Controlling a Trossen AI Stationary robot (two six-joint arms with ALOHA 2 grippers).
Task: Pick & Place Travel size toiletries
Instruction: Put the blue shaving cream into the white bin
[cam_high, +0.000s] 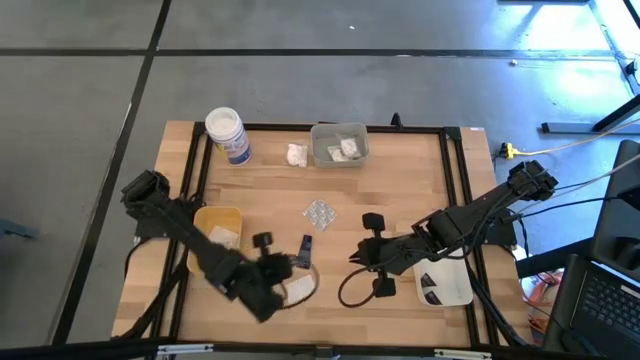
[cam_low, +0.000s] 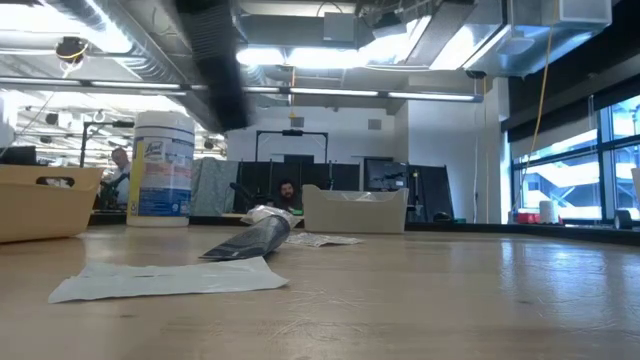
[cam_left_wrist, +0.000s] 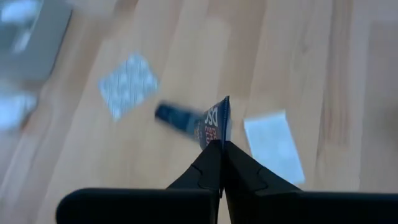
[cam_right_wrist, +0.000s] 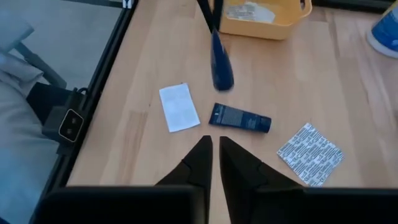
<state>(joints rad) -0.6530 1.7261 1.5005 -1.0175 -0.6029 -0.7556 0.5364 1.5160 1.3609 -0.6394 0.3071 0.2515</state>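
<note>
My left gripper (cam_left_wrist: 221, 144) is shut on a small dark blue packet (cam_left_wrist: 214, 123) above the table's near middle; the right wrist view shows that packet (cam_right_wrist: 221, 67) hanging in the air. On the wood below lie a dark tube (cam_right_wrist: 240, 118), a flat white sachet (cam_right_wrist: 179, 107) and a crinkly blister pack (cam_right_wrist: 310, 154). My right gripper (cam_right_wrist: 214, 149) hovers right of them, its fingers a narrow gap apart with nothing between them. A white lumpy packet (cam_high: 296, 155) lies at the far side. My left gripper pinches one end of the dark blue packet (cam_left_wrist: 218, 139) between its two fingertips, slanting down from above. The packet hangs below the fingers (cam_right_wrist: 209, 17), clear of the table, with its free end toward the tube.
A yellow tray (cam_high: 205, 217) stands at the left and a clear tray (cam_high: 338, 158) at the far middle, each with white packets inside. A white tray (cam_high: 455, 290) sits at the near right. A big white jar (cam_high: 227, 135) stands far left. A black frame (cam_high: 455, 180) borders the table.
</note>
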